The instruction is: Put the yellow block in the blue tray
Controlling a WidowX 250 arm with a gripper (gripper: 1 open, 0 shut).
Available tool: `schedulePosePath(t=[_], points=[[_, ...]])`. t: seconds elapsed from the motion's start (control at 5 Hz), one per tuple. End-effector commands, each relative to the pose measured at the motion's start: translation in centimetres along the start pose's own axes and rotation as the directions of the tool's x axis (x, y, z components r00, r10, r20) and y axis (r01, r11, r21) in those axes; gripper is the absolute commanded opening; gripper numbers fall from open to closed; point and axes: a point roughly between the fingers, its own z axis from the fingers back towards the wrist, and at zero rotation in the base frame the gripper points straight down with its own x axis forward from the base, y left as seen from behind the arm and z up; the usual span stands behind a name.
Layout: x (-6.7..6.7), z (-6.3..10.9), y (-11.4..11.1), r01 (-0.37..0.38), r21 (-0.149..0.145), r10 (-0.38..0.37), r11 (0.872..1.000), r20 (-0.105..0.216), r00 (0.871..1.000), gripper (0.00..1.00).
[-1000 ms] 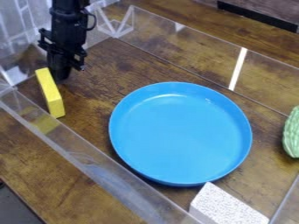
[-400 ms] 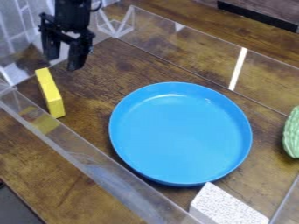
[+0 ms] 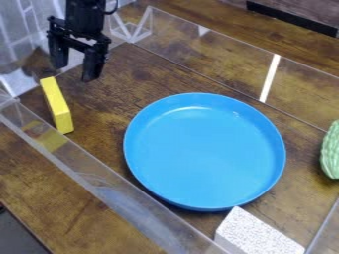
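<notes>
The yellow block point(image 3: 56, 104) lies on the wooden table at the left, a long flat bar pointing toward the camera. My gripper point(image 3: 74, 69) hangs just above and behind its far end, pointing down, with its black fingers point(image 3: 57, 62) spread open and nothing between them. The blue tray point(image 3: 204, 150) is a large round dish in the middle of the table, to the right of the block, and nothing lies in it.
Clear plastic walls point(image 3: 79, 164) fence the table at the front left and back. A speckled white-grey pad point(image 3: 256, 234) lies by the tray's near rim. A green object point(image 3: 330, 149) shows at the right edge.
The gripper has gone from shut to open. It rose slightly from just over the block's far end. The block and tray have not moved.
</notes>
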Motion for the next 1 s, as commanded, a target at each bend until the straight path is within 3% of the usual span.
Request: schedulePosePath(t=[0.0, 0.4, 0.8], points=[[-0.6, 0.9, 1.2, 0.007, 0.020, -0.008, 1.000, 0.034, 0.999, 1.00], [0.4, -1.2, 1.0, -0.044, 0.003, 0.044, 0.999, 0.024, 0.999, 1.00], [1.0, -0.8, 1.2, -0.065, -0.002, 0.065, 0.998, 0.016, 0.998, 1.00]])
